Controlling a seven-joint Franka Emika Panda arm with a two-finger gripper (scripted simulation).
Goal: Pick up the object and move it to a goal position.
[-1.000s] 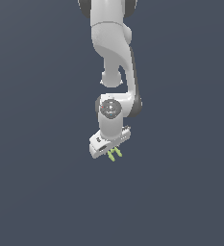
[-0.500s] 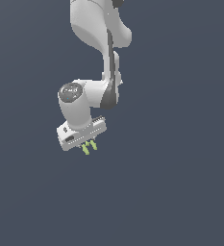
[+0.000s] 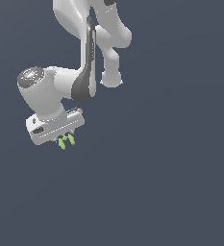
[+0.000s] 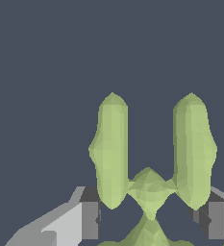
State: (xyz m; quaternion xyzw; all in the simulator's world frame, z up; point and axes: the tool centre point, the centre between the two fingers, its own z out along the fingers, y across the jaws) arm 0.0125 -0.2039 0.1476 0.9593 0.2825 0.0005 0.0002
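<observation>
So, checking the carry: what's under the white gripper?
The yellow-green object hangs under the gripper, prongs sticking out. The jaws' contact with it is mostly hidden; below is only plain dark background.

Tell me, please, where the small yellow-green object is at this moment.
The yellow-green object sits on the exterior view's left, poking out just beneath the white tool; in the wrist view it fills the gap between the two fingers.

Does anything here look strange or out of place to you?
Nothing looks damaged. The tiny yellow-green pronged object sits between the fingers of the white claw, its prongs sticking out beyond them. The only oddity is the featureless dark grey backdrop, with no table in sight.
</observation>
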